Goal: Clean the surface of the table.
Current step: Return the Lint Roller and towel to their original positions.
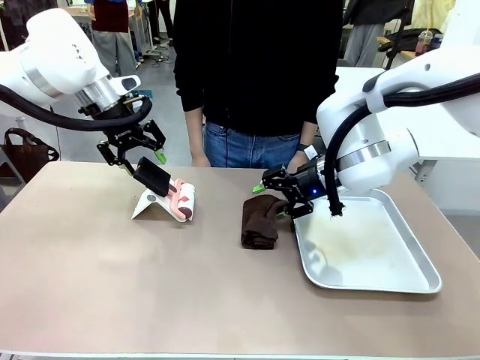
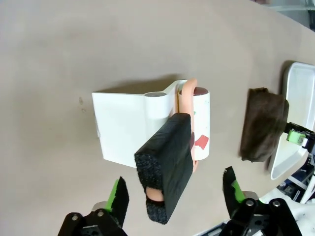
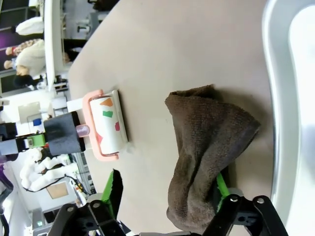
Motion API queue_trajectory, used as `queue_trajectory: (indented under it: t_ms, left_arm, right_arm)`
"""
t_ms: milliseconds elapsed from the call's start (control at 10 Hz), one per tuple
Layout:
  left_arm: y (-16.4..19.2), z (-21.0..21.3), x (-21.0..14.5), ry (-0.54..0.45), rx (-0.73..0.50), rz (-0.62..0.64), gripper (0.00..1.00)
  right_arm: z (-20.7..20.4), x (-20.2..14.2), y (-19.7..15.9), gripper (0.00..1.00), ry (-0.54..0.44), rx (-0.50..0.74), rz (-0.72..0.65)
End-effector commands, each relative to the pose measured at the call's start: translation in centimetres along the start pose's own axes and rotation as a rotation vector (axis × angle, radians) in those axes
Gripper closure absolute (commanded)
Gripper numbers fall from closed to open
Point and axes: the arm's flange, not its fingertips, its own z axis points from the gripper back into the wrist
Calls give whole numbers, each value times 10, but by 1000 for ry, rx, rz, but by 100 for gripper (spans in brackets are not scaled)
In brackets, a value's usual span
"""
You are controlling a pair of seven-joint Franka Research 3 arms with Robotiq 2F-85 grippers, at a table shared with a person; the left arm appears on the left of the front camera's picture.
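The table (image 1: 90,277) looks bare of crumbs; wiping seems finished. Both the left gripper (image 2: 174,194) and right gripper (image 3: 167,196) gape apart, the lint roller (image 1: 180,199) and brown cloth (image 1: 260,223) lying loose mid-table.

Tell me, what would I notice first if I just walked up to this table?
Probably the lint roller with colourful scraps stuck on it, leaning on its white stand at the table's left, under the left gripper's open fingers. In the middle lies a crumpled brown cloth, beside a shiny silver tray on the right.
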Motion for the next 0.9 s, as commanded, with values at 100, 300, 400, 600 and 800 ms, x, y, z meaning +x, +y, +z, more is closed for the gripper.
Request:
queue_trajectory:
  t_ms: [100, 300, 400, 600, 800]
  left_arm:
    - [17, 20, -12, -33, 74, 49, 0]
    - [29, 38, -26, -37, 69, 44, 0]
    - [34, 50, -39, -45, 41, 30, 0]
    - [45, 72, -71, -53, -34, -10, 0]
    - [60, 89, -117, -34, -167, -120, 0]
  right_arm:
    - [9, 0, 0, 0, 8, -25, -17]
    - [25, -4, 4, 0, 7, -14, 6]
    - [42, -9, 6, 0, 5, 21, 23]
    - [77, -22, -1, 0, -8, 104, 32]
    - [107, -36, -21, 0, 49, 214, 21]
